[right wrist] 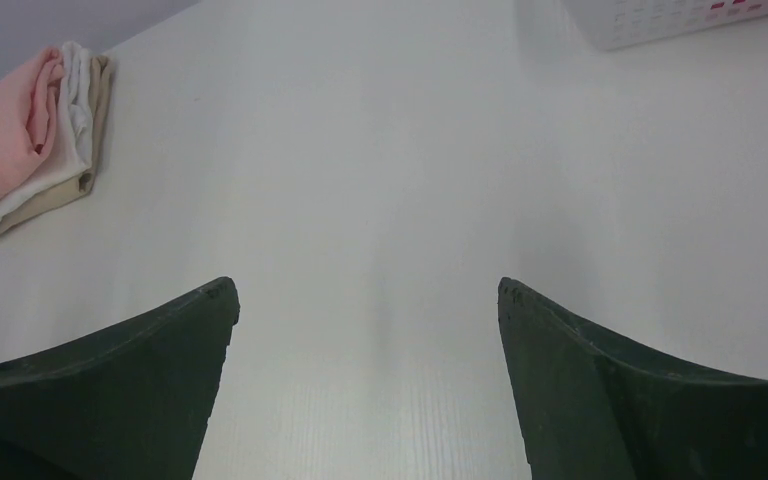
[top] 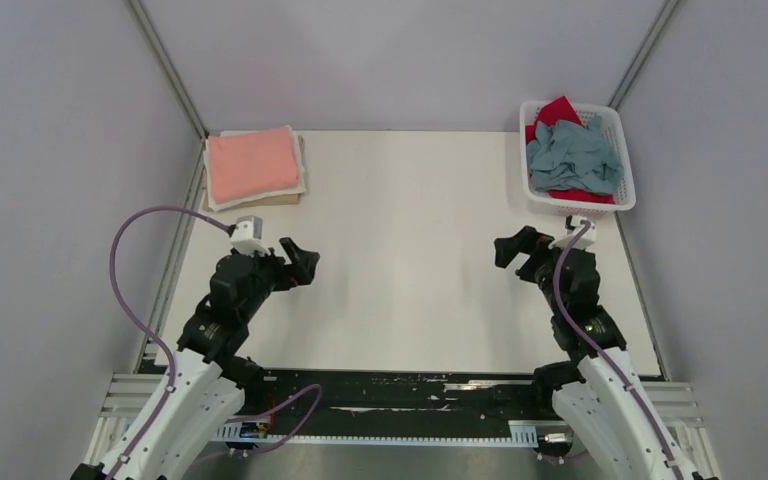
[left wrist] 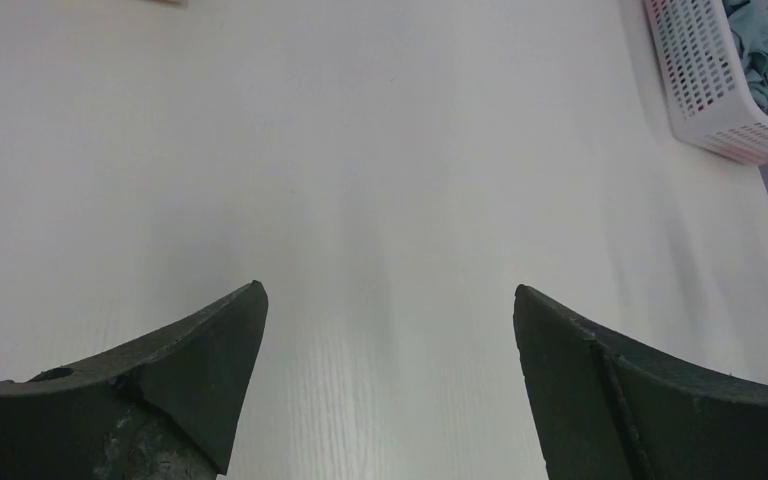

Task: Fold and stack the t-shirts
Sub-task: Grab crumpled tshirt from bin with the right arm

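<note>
Nearest lens: black fingers of the left end effector point(left wrist: 388, 300) and right end effector point(right wrist: 368, 290) are framing the bottom of each wrist view, with bare surface point(top: 410, 250) showing between them.
Grey-blue t-shirt point(top: 572, 155): is lying crumpled in the white basket point(left wrist: 705, 100) at the far right corner, covering most of the red t-shirt point(top: 560, 108).
Salmon-pink t-shirt point(top: 252, 165): is sitting folded at the far left corner, topping a white folded cloth point(right wrist: 72, 120) and a tan one point(right wrist: 98, 110).
Step in hand: probably fetching the next shirt, the right arm being nearer the basket.
Doing it well: pinching only the grey-blue layer near its top, lifting it over the basket wall without dragging the red one along, then spreading it flat mid-surface.
End effectors: both are gaping wide, carrying nothing and touching neither cloth nor basket.
</note>
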You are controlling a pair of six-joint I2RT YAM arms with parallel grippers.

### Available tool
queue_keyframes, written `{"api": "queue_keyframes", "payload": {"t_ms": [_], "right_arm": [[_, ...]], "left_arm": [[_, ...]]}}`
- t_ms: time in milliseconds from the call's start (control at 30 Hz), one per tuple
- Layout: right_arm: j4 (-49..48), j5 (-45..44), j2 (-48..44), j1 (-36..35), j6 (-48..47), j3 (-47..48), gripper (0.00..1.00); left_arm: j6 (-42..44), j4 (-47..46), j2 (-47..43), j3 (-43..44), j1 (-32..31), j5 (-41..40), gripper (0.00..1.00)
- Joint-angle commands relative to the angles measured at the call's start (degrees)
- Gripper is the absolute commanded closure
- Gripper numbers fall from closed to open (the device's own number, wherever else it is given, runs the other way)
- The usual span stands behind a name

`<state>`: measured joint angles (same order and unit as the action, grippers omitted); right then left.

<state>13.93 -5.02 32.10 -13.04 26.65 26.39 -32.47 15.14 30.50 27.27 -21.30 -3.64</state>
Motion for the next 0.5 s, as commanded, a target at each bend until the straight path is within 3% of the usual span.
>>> {"api": "queue_keyframes", "payload": {"t_ms": [0, 167, 300, 467], "right_arm": [[-5.9, -4.3, 4.0, 0.1, -2.1, 7.2, 0.0], [-3.8, -16.1, 20.6, 1.8, -6.7, 21.9, 0.0], [3.7, -14.6, 39.9, 9.9, -6.6, 38.5, 0.0], [5.9, -10.2, 63.4, 18.9, -9.1, 56.2, 0.0]], "left_arm": [[0.5, -2.6, 0.6, -0.1, -0.2, -1.1, 0.0], [0.3, -4.4, 2.4, 0.0, -0.2, -1.3, 0.0], [-0.1, -6.0, 4.5, -0.1, -0.2, -1.3, 0.0], [0.1, -6.4, 6.6, 0.0, -0.2, -1.5, 0.0]]}}
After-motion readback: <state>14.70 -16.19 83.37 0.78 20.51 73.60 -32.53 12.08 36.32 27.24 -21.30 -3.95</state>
